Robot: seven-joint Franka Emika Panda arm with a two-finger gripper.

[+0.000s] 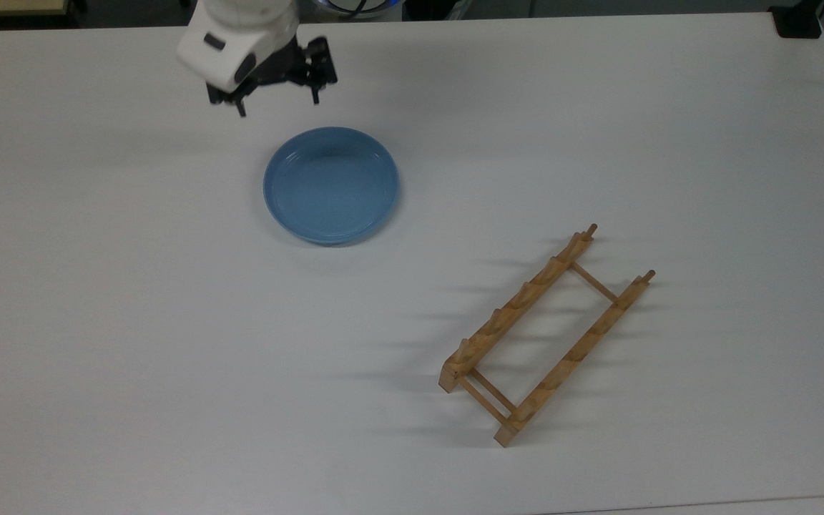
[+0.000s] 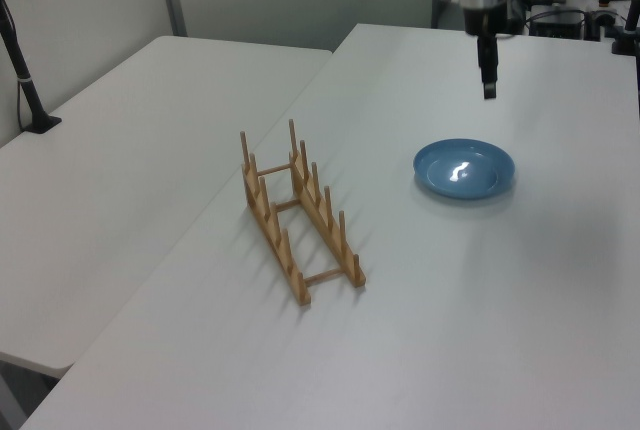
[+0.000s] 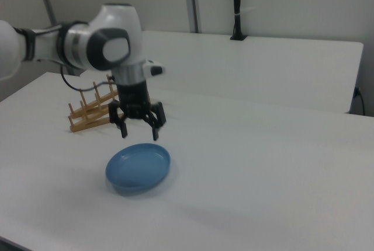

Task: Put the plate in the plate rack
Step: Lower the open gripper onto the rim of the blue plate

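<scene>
Top view: white desk (image 1: 97, 322) carries all. Plate rack (image 1: 545, 335) stands toward top view's lower right, empty, well apart from plate (image 1: 331, 185). Plate lies flat, right way up, near desk middle. Hand (image 1: 277, 102) hovers above plate's far rim, fingers spread, holding nothing. You judge plate stiff, smooth, likely slippery and breakable; pinch raised rim.

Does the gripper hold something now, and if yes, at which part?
Nothing is held. The gripper is open and hangs above the plate, apart from it. The plate lies flat on the table, away from the rack.
</scene>
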